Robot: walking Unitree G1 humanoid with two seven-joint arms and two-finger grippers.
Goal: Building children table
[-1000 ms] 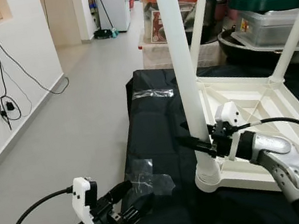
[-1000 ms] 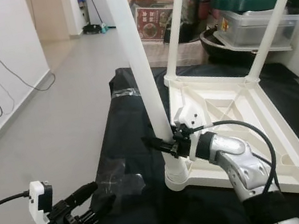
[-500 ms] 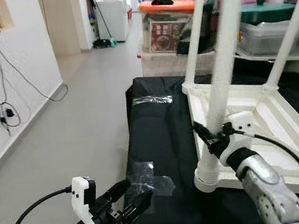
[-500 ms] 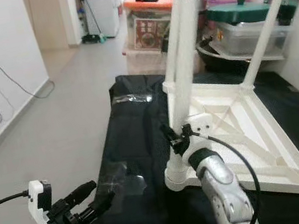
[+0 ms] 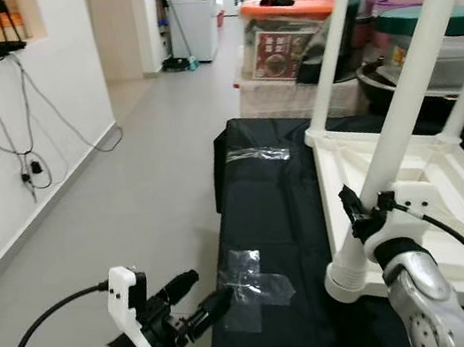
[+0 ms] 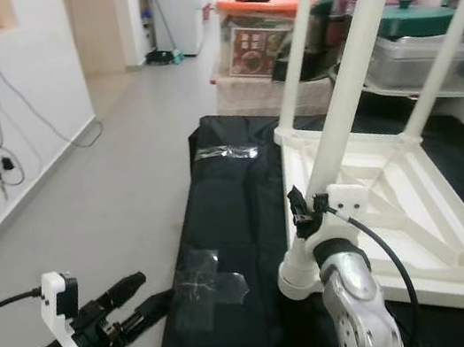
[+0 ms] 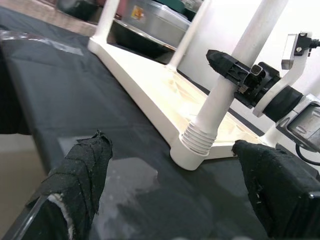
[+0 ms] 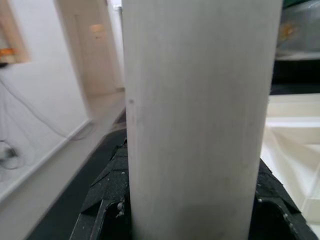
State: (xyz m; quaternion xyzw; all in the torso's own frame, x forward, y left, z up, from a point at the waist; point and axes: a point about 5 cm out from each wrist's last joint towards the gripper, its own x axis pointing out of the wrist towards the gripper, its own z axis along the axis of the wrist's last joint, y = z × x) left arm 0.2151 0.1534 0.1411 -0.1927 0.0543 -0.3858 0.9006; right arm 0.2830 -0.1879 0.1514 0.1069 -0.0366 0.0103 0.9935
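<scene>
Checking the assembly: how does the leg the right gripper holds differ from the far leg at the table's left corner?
The held leg leans to the right; the far leg stands nearer upright. The right gripper is clamped on the held leg; nothing touches the far leg. The held leg looks thicker, being nearer. Both are white and round, rising from the upturned table.

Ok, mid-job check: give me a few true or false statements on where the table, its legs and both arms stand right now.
1. The white table lies upside down on the black cloth. True.
2. The right gripper is clamped on the near leg. True.
3. That near leg stands perfectly upright. False: it leans at a slant in its corner socket.
4. The left gripper holds a table leg. False: its jaws are open and hold nothing, near the cloth's edge.
5. Clear tape is stuck on the cloth. True.
6. The table sits on bare floor. False: it rests on the cloth-covered surface.
</scene>
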